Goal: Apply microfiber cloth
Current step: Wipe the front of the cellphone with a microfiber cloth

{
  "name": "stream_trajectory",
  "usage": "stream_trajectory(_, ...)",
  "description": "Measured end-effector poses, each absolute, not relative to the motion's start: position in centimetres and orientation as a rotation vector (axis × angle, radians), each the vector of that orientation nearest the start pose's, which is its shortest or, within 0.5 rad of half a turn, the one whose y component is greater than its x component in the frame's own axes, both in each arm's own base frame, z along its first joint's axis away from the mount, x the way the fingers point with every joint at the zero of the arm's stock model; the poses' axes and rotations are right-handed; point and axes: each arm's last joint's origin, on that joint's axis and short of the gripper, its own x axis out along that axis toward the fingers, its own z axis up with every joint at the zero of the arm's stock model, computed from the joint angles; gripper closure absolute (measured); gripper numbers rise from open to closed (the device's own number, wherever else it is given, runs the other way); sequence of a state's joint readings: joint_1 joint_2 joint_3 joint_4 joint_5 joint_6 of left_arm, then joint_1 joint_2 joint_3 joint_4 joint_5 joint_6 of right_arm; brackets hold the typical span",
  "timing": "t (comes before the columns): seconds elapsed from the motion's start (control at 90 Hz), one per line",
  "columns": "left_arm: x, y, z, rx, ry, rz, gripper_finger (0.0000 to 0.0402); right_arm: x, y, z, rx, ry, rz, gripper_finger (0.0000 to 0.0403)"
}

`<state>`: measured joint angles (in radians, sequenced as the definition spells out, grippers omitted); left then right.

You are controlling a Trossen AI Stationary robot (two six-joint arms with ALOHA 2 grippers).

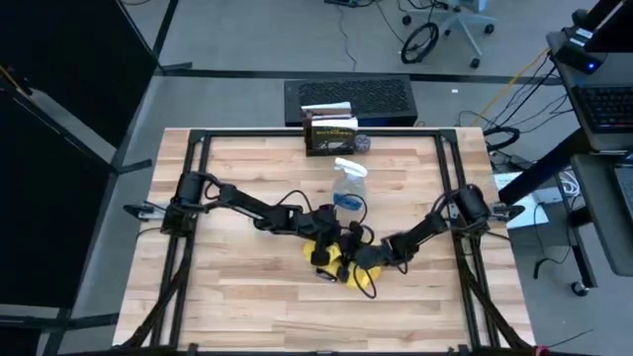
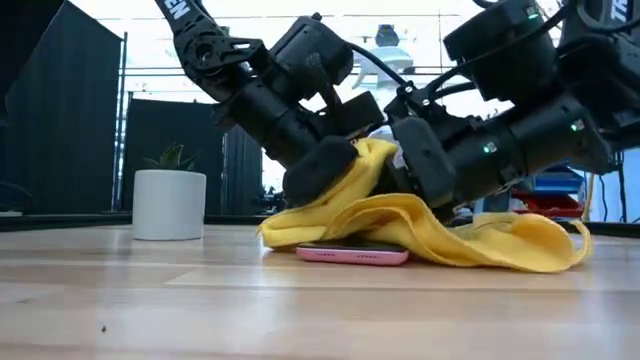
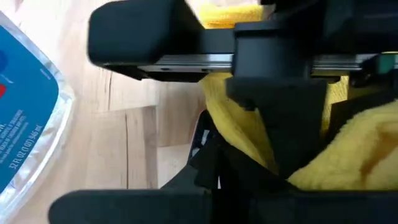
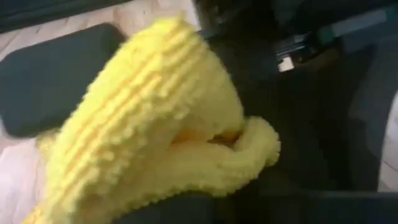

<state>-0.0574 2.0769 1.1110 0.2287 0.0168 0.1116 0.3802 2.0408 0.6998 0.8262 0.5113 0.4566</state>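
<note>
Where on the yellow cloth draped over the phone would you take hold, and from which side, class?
Judging by its pose, grip the raised fold of the microfiber cloth, coming from above: there the fabric bunches into a ridge clear of the phone, while its edges lie flat on the table. Both the left gripper and right gripper meet there.

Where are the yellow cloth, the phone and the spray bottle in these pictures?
microfiber cloth (image 2: 500,243): low view, on the draped fold right of the grippers.
phone (image 2: 352,256): low view, on its pink edge under the cloth.
spray bottle (image 1: 348,188): high view, on its clear body behind the grippers.
</note>
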Motion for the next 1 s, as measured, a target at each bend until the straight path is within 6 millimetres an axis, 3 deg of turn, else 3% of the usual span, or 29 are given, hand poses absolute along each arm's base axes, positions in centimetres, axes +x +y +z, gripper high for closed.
stream_trajectory(0.2, 40.8, -2.2, 10.2, 0.115, 0.732, -0.117, 0.0402, 32.3, 13.0, 7.4, 0.144, 0.472, 0.027, 0.0401)
stream_trajectory(0.4, 40.8, -2.1, 10.2, 0.116, 0.732, -0.116, 0.0402, 33.0, 13.8, 7.7, 0.125, 0.525, 0.153, 0.0401)
stream_trajectory(0.544, 40.8, -2.0, 10.2, 0.118, 0.73, -0.116, 0.0402, 32.6, 14.5, 8.1, 0.157, 0.584, 0.368, 0.0401)
stream_trajectory(0.633, 40.8, -1.9, 10.2, 0.118, 0.73, -0.115, 0.0402, 32.0, 14.5, 9.3, 0.19, 0.65, 0.428, 0.0401)
stream_trajectory(0.833, 40.8, -1.9, 10.3, 0.121, 0.727, -0.107, 0.0402, 29.6, 13.5, 15.0, 0.079, 0.707, 0.297, 0.0401)
stream_trajectory(1.0, 40.9, -1.9, 10.3, 0.115, 0.717, -0.103, 0.0402, 29.4, 11.5, 15.8, -0.086, 0.662, -0.087, 0.0401)
